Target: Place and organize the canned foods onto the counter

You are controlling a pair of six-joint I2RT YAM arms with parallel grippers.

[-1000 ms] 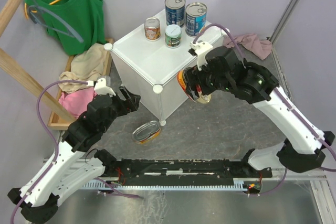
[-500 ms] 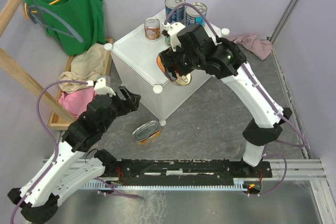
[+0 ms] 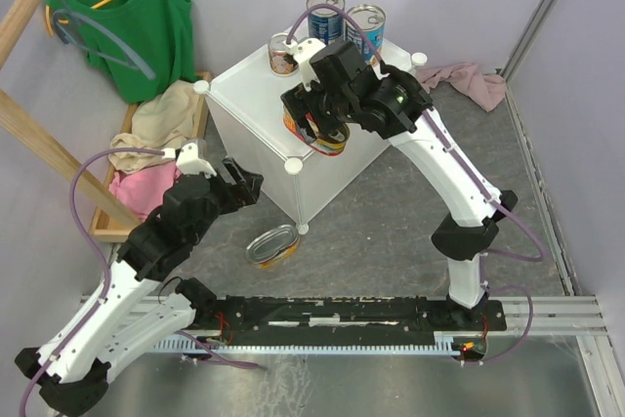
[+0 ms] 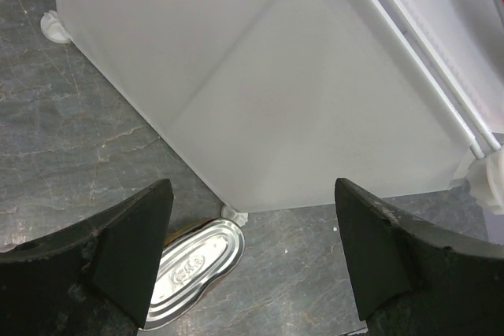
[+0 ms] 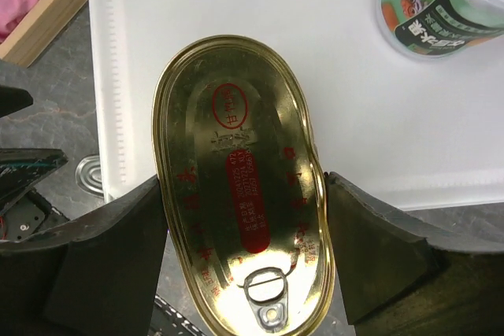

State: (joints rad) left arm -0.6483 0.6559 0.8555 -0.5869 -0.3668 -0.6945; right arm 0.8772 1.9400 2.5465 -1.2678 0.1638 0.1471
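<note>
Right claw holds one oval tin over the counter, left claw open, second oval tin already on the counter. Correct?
No. The second oval tin lies on the floor by the near corner of the counter, not on it; the top external view shows this. The rest stands: the right claw holds the first oval tin over the counter, and the left claw is open.

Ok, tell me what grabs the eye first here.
The right arm's fingers clamp a gold-lidded oval tin over the white cabinet. A second oval tin lies on the grey floor by the cabinet's near corner, in front of the left arm's open fingers. Two tall blue cans stand at the cabinet's far edge.
</note>
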